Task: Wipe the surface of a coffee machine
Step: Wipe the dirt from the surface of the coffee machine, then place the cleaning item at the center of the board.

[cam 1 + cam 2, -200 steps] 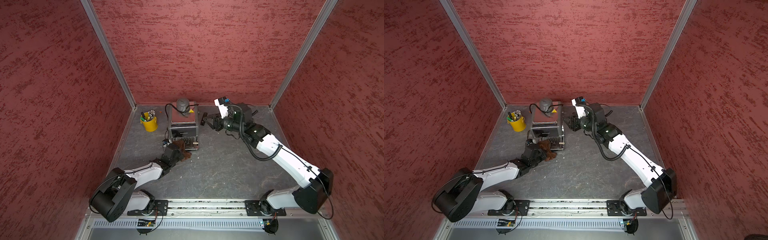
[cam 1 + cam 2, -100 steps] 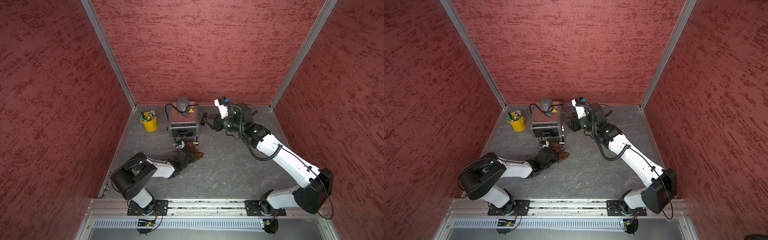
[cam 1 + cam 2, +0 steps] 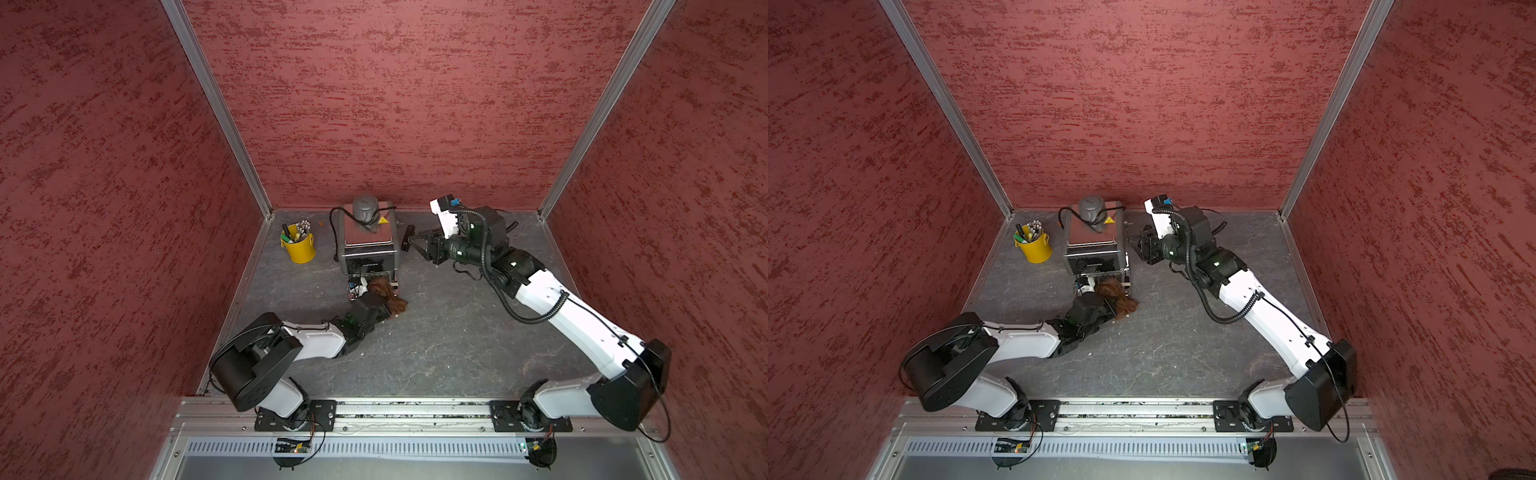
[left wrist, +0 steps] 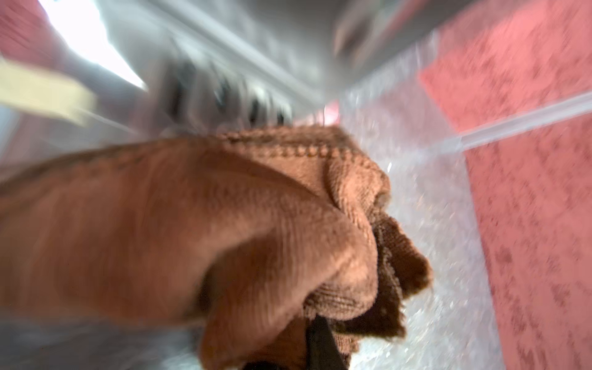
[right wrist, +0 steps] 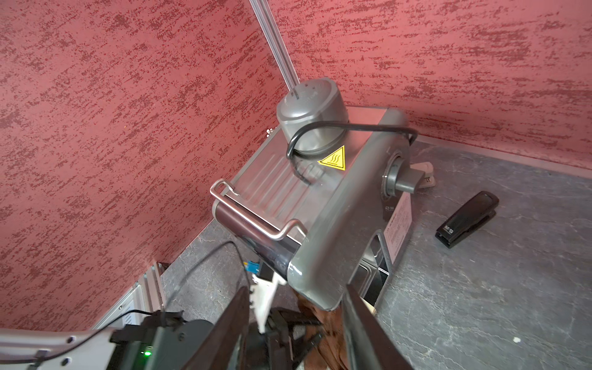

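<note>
In both top views the coffee machine (image 3: 368, 245) stands at the far side of the tabletop (image 3: 436, 340), a bit left of the middle. A yellow bucket (image 3: 298, 248) is on its left. The machine looks heavy and hard, so I think it will stay put, but its shiny top may be slippery. The left arm lies low and long. The left gripper (image 3: 377, 296) holds a soft brown cloth (image 3: 386, 291) at the machine's low near front. The right arm reaches far with a bent elbow, and the right gripper (image 3: 409, 240) is just beside the machine's right side.

The left wrist view is blurry. The floppy cloth (image 4: 224, 224) fills it, pinched tight in the closed gripper.

In the right wrist view the jaws stand apart with nothing in them. The flat grey side (image 5: 336, 224) looks best for steadying, not the loose black cord (image 5: 352, 128). A black stapler (image 5: 467, 217) lies apart.
</note>
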{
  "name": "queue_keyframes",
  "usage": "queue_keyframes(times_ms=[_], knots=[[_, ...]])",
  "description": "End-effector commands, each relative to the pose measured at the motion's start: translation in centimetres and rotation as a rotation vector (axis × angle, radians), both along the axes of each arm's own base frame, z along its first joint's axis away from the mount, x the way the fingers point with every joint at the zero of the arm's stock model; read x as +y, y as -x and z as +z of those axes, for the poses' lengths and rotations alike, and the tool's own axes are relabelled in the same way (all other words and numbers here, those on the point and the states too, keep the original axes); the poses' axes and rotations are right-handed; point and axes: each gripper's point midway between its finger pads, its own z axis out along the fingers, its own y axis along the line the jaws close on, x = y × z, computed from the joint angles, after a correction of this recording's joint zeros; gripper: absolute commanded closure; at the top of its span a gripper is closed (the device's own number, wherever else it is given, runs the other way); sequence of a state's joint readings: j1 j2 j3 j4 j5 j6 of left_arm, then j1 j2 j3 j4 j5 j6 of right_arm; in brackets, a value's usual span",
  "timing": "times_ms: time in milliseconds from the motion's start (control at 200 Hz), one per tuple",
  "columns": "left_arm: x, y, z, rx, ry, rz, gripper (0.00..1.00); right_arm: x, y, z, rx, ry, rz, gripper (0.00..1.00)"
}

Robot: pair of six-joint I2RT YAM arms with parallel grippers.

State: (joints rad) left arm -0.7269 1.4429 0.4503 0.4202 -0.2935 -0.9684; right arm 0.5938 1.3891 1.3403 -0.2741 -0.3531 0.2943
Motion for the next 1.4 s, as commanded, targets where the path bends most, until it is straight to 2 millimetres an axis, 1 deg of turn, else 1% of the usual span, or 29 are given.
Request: queue_keyframes(times_ms=[0,130,250,341,411,476,536,571,636,701,767,827,887,957,1017,1047,1087,1142,1217,1247,1262,1267,1278,1288,1313,1393], knots=[[3.7,0.6,0.4,-0.018,-0.074,0.100,1.00,-0.1,0.4,0.8,-0.024,-0.011,0.002,0.53],[6.8,2.4,1.9,-0.034,-0.112,0.162,1.00,-0.3,0.5,0.9,-0.025,-0.012,-0.004,0.52],[9.3,4.8,2.7,0.014,-0.120,0.196,1.00,-0.2,0.7,0.7,-0.015,-0.024,-0.001,0.52],[10.3,6.8,3.1,0.078,-0.126,0.175,1.00,-0.1,0.8,0.5,-0.002,-0.038,0.004,0.52],[10.3,8.3,3.4,0.122,-0.116,0.136,1.00,-0.2,1.0,0.4,0.003,-0.046,0.000,0.52],[11.0,10.1,3.0,0.193,-0.117,0.137,1.00,-0.5,1.2,0.2,0.007,-0.048,-0.009,0.52],[12.0,11.6,2.6,0.249,-0.118,0.159,1.00,-0.9,1.4,0.1,0.010,-0.048,-0.019,0.52],[12.6,12.1,2.6,0.264,-0.122,0.174,1.00,-1.0,1.6,0.0,0.011,-0.049,-0.024,0.52],[13.6,12.4,3.1,0.275,-0.138,0.181,0.95,-1.4,1.9,-0.2,0.015,-0.050,-0.032,0.52],[14.5,11.9,3.7,0.293,-0.147,0.192,0.93,-1.8,2.3,-0.2,0.018,-0.051,-0.036,0.51],[14.8,10.5,4.0,0.306,-0.115,0.172,0.91,-2.1,2.7,-0.1,0.016,-0.048,-0.039,0.51],[15.2,8.8,4.1,0.315,-0.054,0.160,0.91,-2.4,2.9,0.0,0.012,-0.045,-0.045,0.51],[16.3,6.9,4.7,0.307,-0.009,0.169,0.91,-2.7,3.2,0.2,0.008,-0.044,-0.050,0.51],[18.0,4.9,5.2,0.306,-0.036,0.185,0.91,-3.1,3.5,0.5,0.001,-0.048,-0.062,0.51],[18.7,2.8,5.8,0.292,-0.046,0.165,0.89,-3.4,3.7,0.6,0.000,-0.059,-0.073,0.51],[18.7,1.7,6.0,0.287,-0.035,0.144,0.85,-3.5,3.8,0.6,-0.001,-0.062,-0.074,0.51],[18.6,0.5,6.2,0.286,-0.031,0.119,0.77,-3.6,3.9,0.6,0.004,-0.067,-0.077,0.51],[18.3,-1.0,6.6,0.269,-0.051,0.080,0.61,-3.7,4.1,0.5,0.009,-0.071,-0.078,0.51],[18.4,-2.1,7.0,0.255,-0.084,0.072,0.40,-3.9,4.3,0.6,0.013,-0.076,-0.085,0.51],[18.6,-2.4,7.1,0.249,-0.094,0.072,0.33,-4.1,4.3,0.6,0.010,-0.078,-0.090,0.51],[18.6,-2.5,7.2,0.247,-0.101,0.071,0.31,-4.1,4.4,0.6,0.011,-0.078,-0.092,0.51],[18.6,-2.5,7.2,0.245,-0.102,0.071,0.29,-4.1,4.4,0.6,0.011,-0.078,-0.093,0.51],[18.8,-2.6,7.3,0.244,-0.107,0.073,0.20,-4.2,4.4,0.7,0.009,-0.079,-0.095,0.51],[18.8,-2.6,7.2,0.247,-0.111,0.075,0.16,-4.3,4.4,0.7,0.009,-0.080,-0.097,0.51],[19.1,-2.6,7.2,0.251,-0.124,0.079,0.13,-4.4,4.5,0.7,0.008,-0.080,-0.101,0.51],[19.9,-2.4,7.0,0.271,-0.146,0.096,0.13,-4.6,4.5,0.6,0.007,-0.075,-0.111,0.51]])
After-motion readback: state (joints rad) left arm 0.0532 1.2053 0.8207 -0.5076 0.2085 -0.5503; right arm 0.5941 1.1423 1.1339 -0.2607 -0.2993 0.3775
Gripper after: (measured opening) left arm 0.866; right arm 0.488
